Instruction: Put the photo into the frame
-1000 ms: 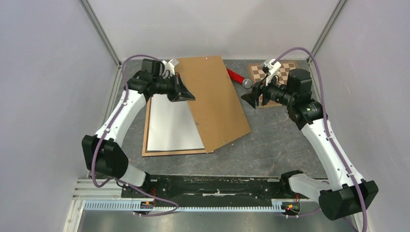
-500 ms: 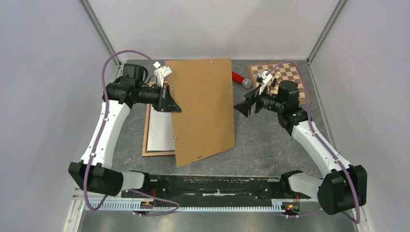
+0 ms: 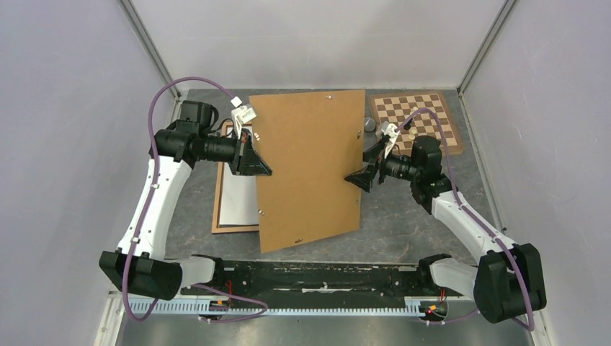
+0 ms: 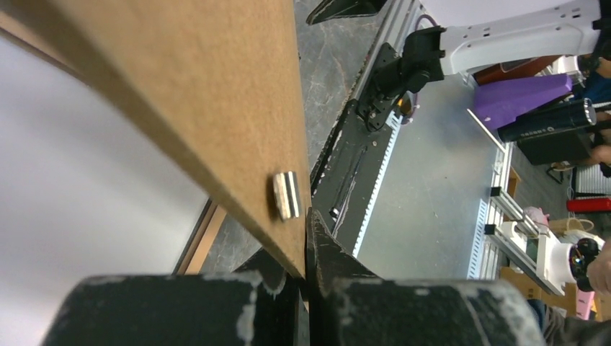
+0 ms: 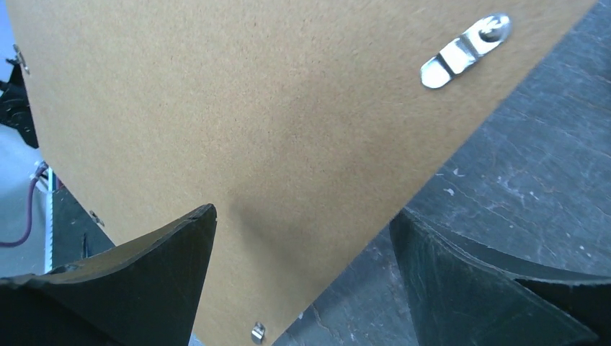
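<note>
The photo [image 3: 239,205] lies white side up inside the light wood frame [image 3: 217,209] on the table's left; its picture side is hidden. A brown fibreboard panel [image 3: 310,166] with small metal clips is held tilted above them, covering their right part. My left gripper [image 3: 248,160] is shut on the panel's left edge, shown close in the left wrist view [image 4: 306,216], with the photo [image 4: 86,180] and frame rail [image 4: 209,223] below. My right gripper [image 3: 358,176] is open at the panel's right edge; in the right wrist view [image 5: 302,216] its jaws straddle the panel [image 5: 252,108].
A wooden chessboard [image 3: 416,119] lies at the back right. A small grey round object [image 3: 369,125] peeks out beside the panel's top right corner. Grey walls enclose the table on three sides. The black mounting rail [image 3: 317,274] runs along the near edge.
The left arm has swung the panel to the right and squared it up, covering the red tool. The right gripper has moved left and down to the panel's right edge.
</note>
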`<state>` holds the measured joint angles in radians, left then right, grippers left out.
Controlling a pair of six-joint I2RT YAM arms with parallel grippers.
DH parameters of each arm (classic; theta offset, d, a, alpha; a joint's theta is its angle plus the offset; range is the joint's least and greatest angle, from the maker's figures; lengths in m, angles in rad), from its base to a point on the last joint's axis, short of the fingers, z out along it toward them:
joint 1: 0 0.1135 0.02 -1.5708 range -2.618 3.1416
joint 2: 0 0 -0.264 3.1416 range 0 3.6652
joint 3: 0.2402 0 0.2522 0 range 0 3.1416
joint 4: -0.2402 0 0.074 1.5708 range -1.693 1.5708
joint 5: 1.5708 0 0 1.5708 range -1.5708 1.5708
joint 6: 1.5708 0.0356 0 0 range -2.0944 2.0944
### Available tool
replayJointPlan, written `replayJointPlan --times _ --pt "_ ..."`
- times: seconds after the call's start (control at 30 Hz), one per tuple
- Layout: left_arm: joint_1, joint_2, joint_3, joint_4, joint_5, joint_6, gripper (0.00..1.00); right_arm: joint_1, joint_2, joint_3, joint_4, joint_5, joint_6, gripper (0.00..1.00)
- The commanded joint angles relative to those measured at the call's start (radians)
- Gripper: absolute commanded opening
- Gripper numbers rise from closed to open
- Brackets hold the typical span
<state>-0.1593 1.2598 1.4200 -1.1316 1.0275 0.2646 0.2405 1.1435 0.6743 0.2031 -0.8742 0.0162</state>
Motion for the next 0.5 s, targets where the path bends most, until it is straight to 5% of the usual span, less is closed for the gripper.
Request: replayJointPlan --times 0.0,0.47 --pt "-0.002 -0.024 0.006 0.024 0.159 0.069 0.02 0.002 -0.027 -0.029 0.110 -0.099 0.003 0.92" --pt "0.026 0.010 -0.072 0.023 0.174 0.221 0.02 -0.005 -0.065 -0.061 0.242 -0.258 0.143 0.58"
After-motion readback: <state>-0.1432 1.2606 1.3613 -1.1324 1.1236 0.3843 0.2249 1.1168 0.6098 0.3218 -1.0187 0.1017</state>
